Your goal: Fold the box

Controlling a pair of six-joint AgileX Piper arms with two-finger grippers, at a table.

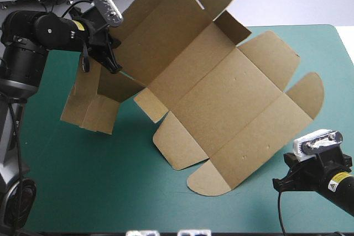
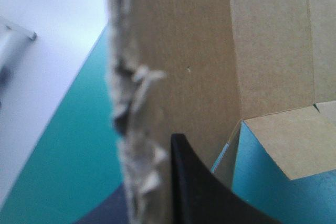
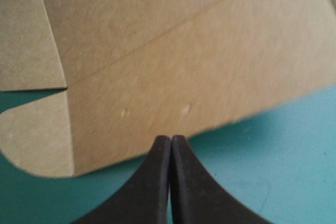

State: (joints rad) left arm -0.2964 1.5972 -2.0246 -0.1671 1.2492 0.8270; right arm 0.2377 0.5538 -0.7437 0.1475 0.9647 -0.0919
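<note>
The brown box [image 1: 221, 98] is an unfolded cut sheet. Its near right half is tilted, with its right edge raised off the teal-green cover, while its far left part is lifted and tilted up. My left gripper [image 1: 113, 63] is shut on that raised part's left edge. In the left wrist view one black finger [image 2: 199, 187] presses on the board beside its frayed edge [image 2: 128, 103]; the other finger is hidden behind the sheet. My right gripper [image 1: 278, 183] is shut and holds nothing. It is raised above the cover, with its tips [image 3: 170, 140] just short of the box's near edge [image 3: 157, 87].
Flaps of brown board [image 1: 91, 109] hang down to the cover below the left gripper. Bare teal-green cover [image 1: 99, 181] runs along the near side. The table's right edge [image 1: 345, 42] lies beyond the box's rounded flaps.
</note>
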